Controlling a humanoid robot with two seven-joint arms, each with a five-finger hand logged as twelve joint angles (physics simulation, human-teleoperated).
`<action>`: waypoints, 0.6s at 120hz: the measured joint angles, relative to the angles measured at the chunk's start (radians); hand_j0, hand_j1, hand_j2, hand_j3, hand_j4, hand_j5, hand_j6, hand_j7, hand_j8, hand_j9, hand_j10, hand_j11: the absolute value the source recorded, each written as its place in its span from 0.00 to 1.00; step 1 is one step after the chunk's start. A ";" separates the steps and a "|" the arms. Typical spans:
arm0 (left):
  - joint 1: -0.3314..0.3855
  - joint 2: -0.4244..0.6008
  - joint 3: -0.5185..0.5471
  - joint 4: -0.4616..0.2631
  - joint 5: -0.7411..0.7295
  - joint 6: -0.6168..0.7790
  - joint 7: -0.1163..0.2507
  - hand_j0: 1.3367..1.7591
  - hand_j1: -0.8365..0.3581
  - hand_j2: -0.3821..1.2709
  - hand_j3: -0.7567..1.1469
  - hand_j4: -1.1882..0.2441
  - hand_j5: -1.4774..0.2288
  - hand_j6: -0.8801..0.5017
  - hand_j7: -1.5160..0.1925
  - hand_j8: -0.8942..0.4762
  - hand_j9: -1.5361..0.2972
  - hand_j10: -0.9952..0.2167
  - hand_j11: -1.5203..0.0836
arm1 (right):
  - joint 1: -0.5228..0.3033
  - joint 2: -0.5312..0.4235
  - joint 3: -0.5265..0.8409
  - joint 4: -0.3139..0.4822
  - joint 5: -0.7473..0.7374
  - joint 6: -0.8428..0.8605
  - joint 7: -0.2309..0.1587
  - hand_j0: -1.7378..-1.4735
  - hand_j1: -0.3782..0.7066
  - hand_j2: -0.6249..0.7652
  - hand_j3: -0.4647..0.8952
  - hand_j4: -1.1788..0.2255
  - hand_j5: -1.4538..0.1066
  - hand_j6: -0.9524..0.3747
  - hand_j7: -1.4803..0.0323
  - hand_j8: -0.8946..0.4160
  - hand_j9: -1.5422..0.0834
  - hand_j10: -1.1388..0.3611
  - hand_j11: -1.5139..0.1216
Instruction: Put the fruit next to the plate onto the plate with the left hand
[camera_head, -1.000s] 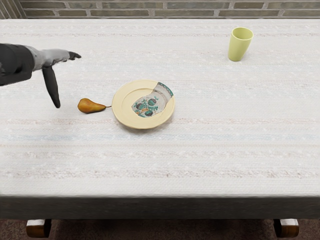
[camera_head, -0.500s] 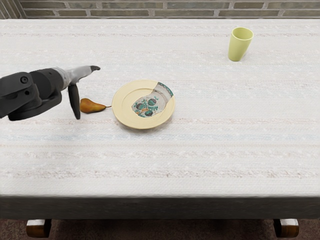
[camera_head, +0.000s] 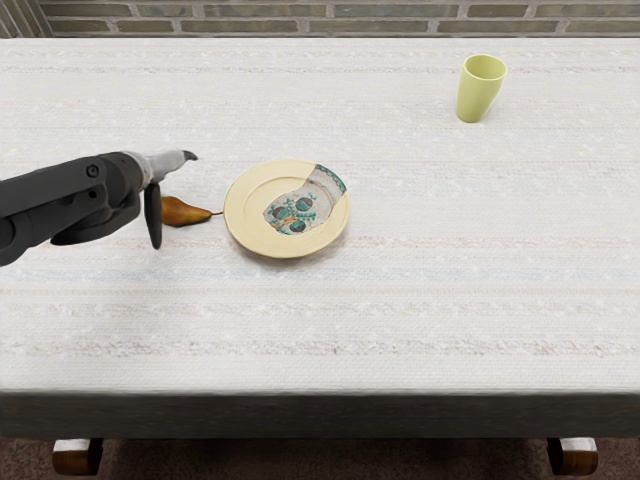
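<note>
- One arm was in view: the dark left arm came in from the left edge, ending in the pale grey left hand (camera_head: 157, 178) with dark fingers. The right arm did not show.
- Over the preceding second the hand had travelled from an open stretch of the white textured tabletop (camera_head: 400, 300), down and to the right, and closed in on the small brown pear (camera_head: 188, 212). In the last half second it had dropped slightly and settled closer over the fruit's rounded end.
- Throughout that time the pear had not shifted. It lay on its side on the table, just beside the left rim of the round cream-yellow plate (camera_head: 245, 205), with its thin stem pointing at the rim and nearly touching it.
- The hand was released and held nothing. One finger reached out to the right above the pear, and another hung straight down in front of the pear's left end, hiding that end from view.
- Whether the hanging finger touched the pear could not be told from this angle.
- By this reading, the approach was almost complete and the grasp had not begun; lifting and carrying to the plate were still to come.
- A teal-patterned patch (camera_head: 303, 206) covered the plate's right half, leaving its left half bare.
- The pale green cup (camera_head: 481, 87) stood well apart at the far right.
</note>
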 joint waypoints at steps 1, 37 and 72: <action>0.000 0.000 0.000 0.001 0.000 0.000 0.000 0.76 0.93 0.24 0.40 0.78 0.82 0.59 0.84 0.61 0.80 0.77 0.90 | 0.000 0.000 0.000 0.000 0.000 0.000 0.000 0.30 0.03 0.45 0.34 0.84 0.93 0.72 0.98 0.68 0.95 0.76 0.93; 0.005 -0.021 0.003 0.013 0.005 0.005 0.000 0.76 0.85 0.25 0.40 0.73 0.76 0.53 0.78 0.54 0.74 0.70 0.83 | -0.002 0.000 0.000 0.000 0.000 0.000 0.000 0.30 0.03 0.45 0.34 0.84 0.93 0.72 0.98 0.68 0.95 0.76 0.93; 0.010 -0.024 0.033 0.011 0.041 0.078 0.000 0.76 0.77 0.26 0.40 0.67 0.69 0.47 0.71 0.48 0.68 0.63 0.76 | -0.003 0.000 0.000 0.000 0.000 0.000 0.000 0.30 0.03 0.45 0.34 0.84 0.93 0.72 0.98 0.68 0.95 0.76 0.93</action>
